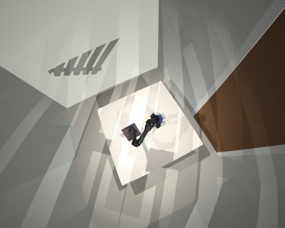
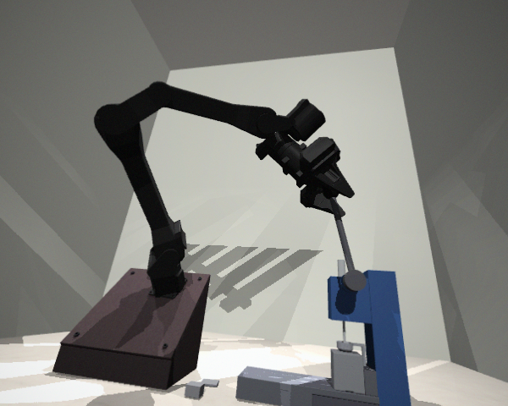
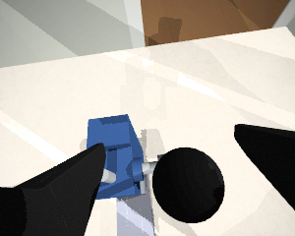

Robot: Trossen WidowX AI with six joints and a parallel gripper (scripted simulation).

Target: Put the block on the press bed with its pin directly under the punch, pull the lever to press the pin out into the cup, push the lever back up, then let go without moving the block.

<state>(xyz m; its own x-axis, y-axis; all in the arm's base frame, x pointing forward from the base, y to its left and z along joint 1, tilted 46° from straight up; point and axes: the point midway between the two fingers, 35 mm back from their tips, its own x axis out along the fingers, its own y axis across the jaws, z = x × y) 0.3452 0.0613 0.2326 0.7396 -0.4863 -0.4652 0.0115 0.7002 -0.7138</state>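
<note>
Spread wide and pinching nothing, the hand (image 2: 348, 205) (image 3: 168, 140) straddles the upright lever's black knob (image 3: 188, 185); the coming retreat probably turns on sliding back along the lever (image 2: 345, 244). The block (image 2: 347, 370) stands on the press bed (image 2: 284, 384), under the punch (image 2: 344, 331).

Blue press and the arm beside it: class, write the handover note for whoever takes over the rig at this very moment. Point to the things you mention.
Gripper (image 1: 157, 121) (image 2: 347, 204) (image 3: 168, 140): jaws wide open on either side of the lever's black knob (image 3: 188, 185), holding nothing.
Lever (image 2: 344, 244): raised, leaning toward the arm's base.
Block (image 2: 347, 370): on the press bed (image 2: 265, 384) (image 3: 135, 216), below the punch (image 2: 344, 331).
Done: block placed, lever up, lever let go.
Cannot tell: whether the pin is out; cup not identifiable.
Left: check the pin; probably back away gently, leaving the block alone.
</note>
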